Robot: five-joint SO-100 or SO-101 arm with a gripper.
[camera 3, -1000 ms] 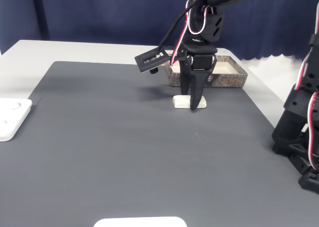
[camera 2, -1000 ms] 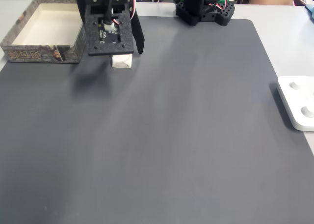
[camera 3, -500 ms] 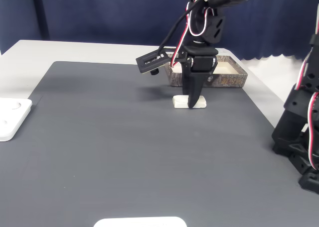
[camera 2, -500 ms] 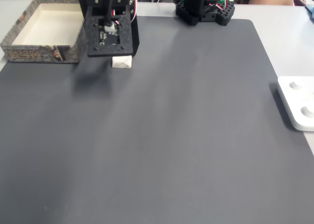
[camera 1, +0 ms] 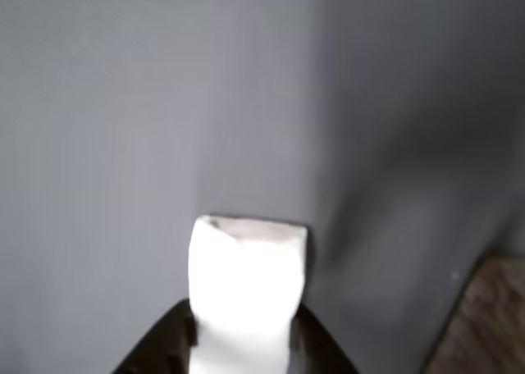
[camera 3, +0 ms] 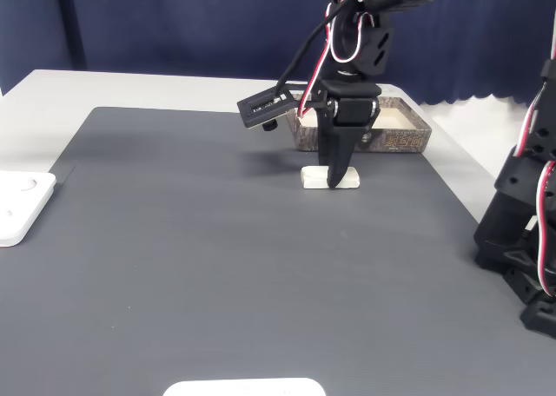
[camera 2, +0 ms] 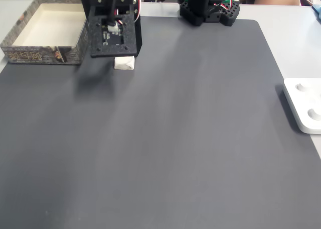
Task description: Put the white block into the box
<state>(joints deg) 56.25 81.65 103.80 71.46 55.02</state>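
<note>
The block (camera 1: 246,292) lies flat on the dark mat (camera 2: 190,138), pinched across its width by the hand (camera 3: 335,181), whose dark fingers (camera 1: 168,341) press on both its long sides. In a fixed view one end of the block (camera 2: 124,63) sticks out from under the hand's black plate. The box (camera 2: 30,50) stands close beside the hand, open and empty, its patterned wall between the block and the cream floor.

The risks, as I judge them: the faces look soft, so the block may squash and slide out on the lift. A low lift would knock it against the box wall. The hold looks to sit near the block's middle, so the block is less likely to tilt.
</note>
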